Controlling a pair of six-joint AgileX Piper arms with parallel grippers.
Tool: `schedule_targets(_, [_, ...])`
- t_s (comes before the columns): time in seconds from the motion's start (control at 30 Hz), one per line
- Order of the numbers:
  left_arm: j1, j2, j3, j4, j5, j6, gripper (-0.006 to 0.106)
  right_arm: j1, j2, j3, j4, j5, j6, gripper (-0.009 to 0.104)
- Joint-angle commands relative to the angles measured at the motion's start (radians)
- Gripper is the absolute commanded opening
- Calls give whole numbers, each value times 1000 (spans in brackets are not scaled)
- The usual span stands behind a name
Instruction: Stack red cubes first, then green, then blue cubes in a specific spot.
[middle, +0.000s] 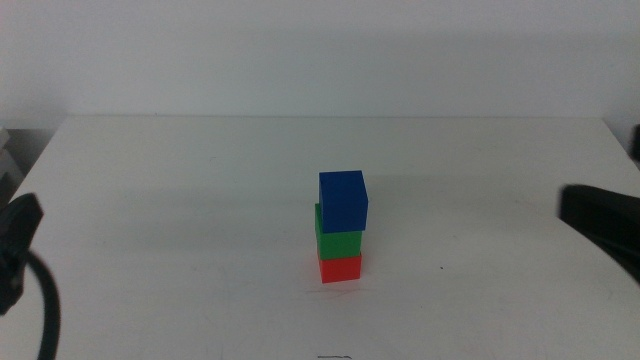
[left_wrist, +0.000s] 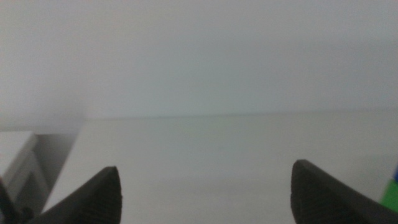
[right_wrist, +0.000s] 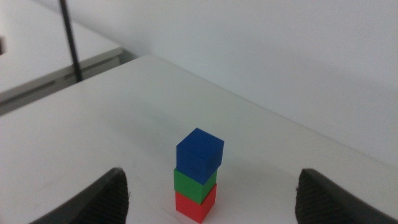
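The stack is built: the red cube (middle: 340, 267) sits on the white surface (middle: 180, 200), the green cube (middle: 337, 243) on it, and the blue cube (middle: 343, 201) on top. The blue cube is turned a little and overhangs the green one toward the right tool's side, so the column looks slightly uneven, though it stands.

The left tool (left_wrist: 205, 190) is pulled back to the left edge of the surface, well apart from the stack; its jaws stand wide apart with nothing between them. In its wrist view only a sliver of green and blue shows past its far jaw. The right tool (right_wrist: 214, 190) is moving at the right edge, jaws also spread and empty, with the stack ahead of it and roughly centred between the jaws.

What remains, as I judge it, is to keep both tools clear. Any retreat should go up and outward, away from the column, since a brush against the overhanging blue cube could topple it.

The surface is plain matte white. Behind it rises a bare pale wall (middle: 320, 50).
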Motion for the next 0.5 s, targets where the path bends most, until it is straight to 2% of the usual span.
schedule_targets(0.0, [28, -32, 21, -30, -156, -10, 92, -95, 36, 20, 60, -189, -10, 79])
schedule_targets(0.07, [27, -73, 63, 14, -196, -10, 92, -214, 56, 57, 167, -258, -10, 79])
schedule_targets(0.13, [26, -111, 98, 43, -214, -10, 92, -332, 67, 86, 230, -314, -10, 79])
schedule_targets(0.27, [26, -167, 151, 14, -214, -10, 92, -541, 44, 177, 242, -428, -10, 79])
schedule_targets(0.37, [28, -201, 189, -57, -214, -10, 92, -611, -28, 287, 264, -489, -10, 79])
schedule_targets(0.47, [28, -252, 225, -62, -214, -10, 92, -644, -141, 406, 268, -503, -10, 79])
